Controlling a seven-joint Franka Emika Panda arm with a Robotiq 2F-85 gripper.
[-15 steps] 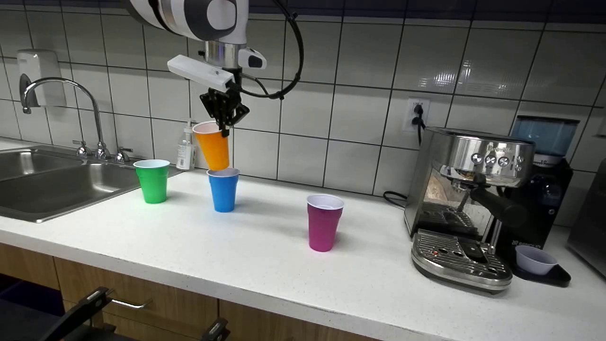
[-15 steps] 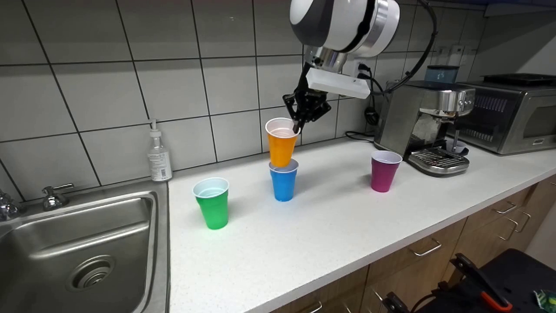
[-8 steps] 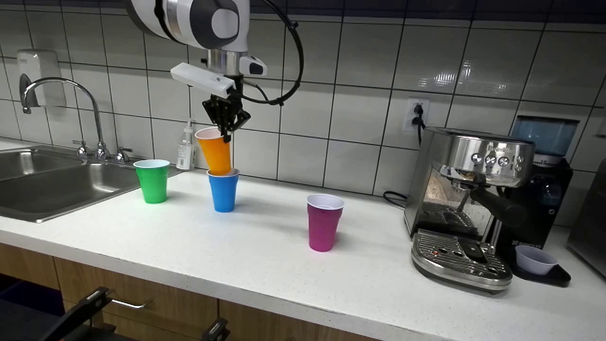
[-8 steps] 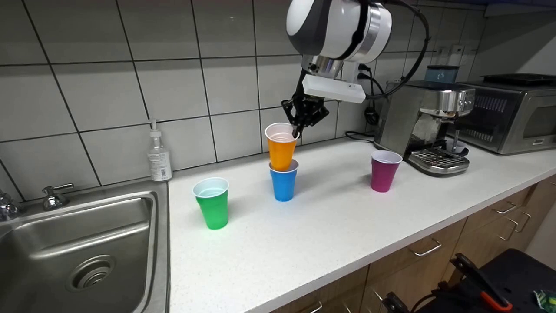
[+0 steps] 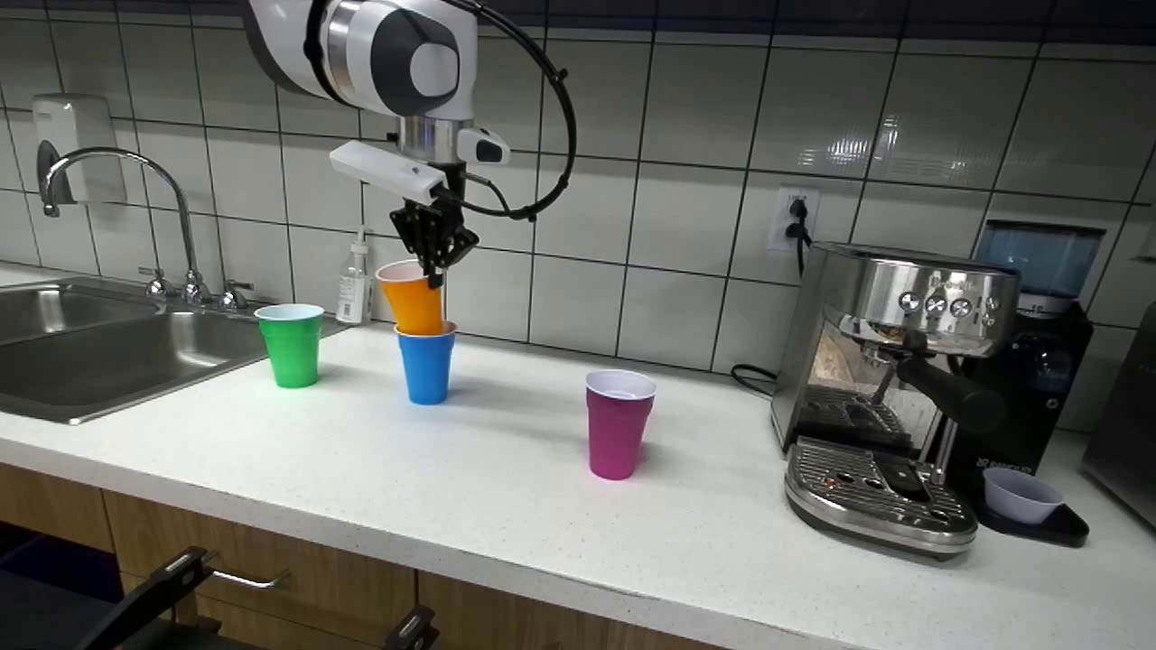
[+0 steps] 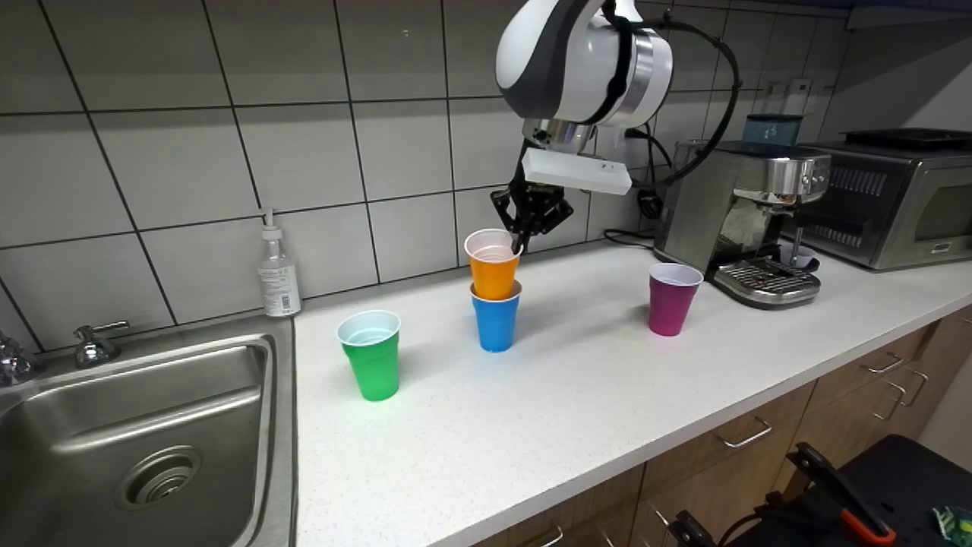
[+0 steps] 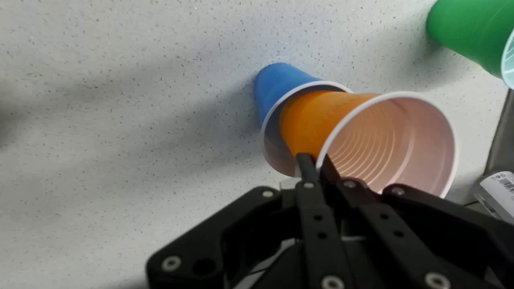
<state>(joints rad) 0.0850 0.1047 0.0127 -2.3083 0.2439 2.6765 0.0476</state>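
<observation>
Wrist view; tool [image 7: 317, 163] pinching the orange cup [image 7: 373, 134] by its rim; that cup's base inside the blue cup [image 7: 280, 85], upright on white tabletop [image 7: 80, 192]; green cup [image 7: 468, 35] nearby; in an exterior view, magenta cup [image 5: 619, 435] well apart

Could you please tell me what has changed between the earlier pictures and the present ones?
The gripper came down, carrying the orange cup lower into the blue cup. It still holds the orange cup by the rim; nothing was newly grasped or let go. The blue cup, green cup and purple cup stayed where they were.
</observation>
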